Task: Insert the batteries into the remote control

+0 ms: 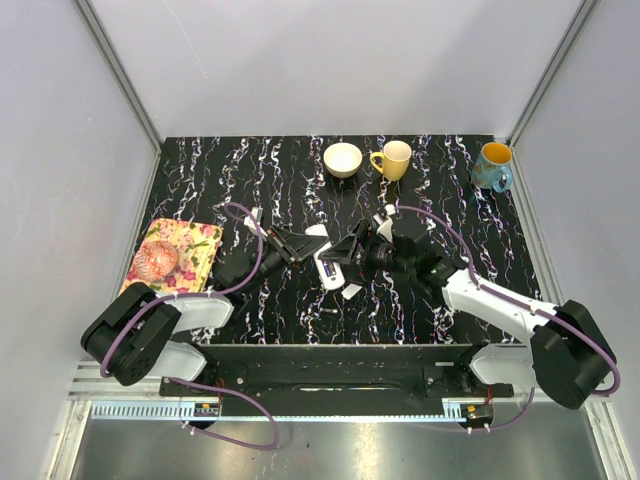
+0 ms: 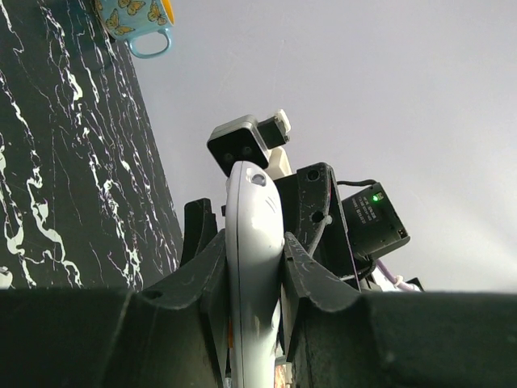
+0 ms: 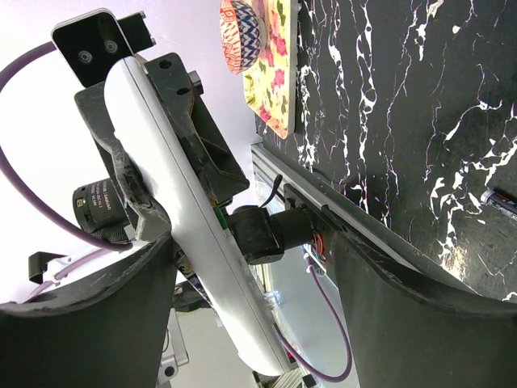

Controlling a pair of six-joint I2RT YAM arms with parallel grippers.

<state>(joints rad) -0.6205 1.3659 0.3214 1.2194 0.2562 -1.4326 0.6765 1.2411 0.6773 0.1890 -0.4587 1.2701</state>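
Note:
The white remote control (image 1: pixel 328 268) is held off the table at the middle, between both grippers. My left gripper (image 1: pixel 312 246) is shut on it. In the left wrist view the remote (image 2: pixel 250 194) stands up between the two fingers of my left gripper (image 2: pixel 252 246), which press on both its sides. My right gripper (image 1: pixel 352 256) is open. In its wrist view the remote (image 3: pixel 174 182) runs slantwise close to the left finger, and the fingers of my right gripper (image 3: pixel 252 246) stand wide apart. A small dark cylinder, probably a battery (image 3: pixel 502 200), lies on the table.
A small white cover piece (image 1: pixel 352 291) lies just in front of the grippers. A white bowl (image 1: pixel 343 159), a yellow mug (image 1: pixel 394 159) and a blue butterfly mug (image 1: pixel 493 166) stand along the back. A floral board (image 1: pixel 180 255) carrying a red-patterned object lies at the left.

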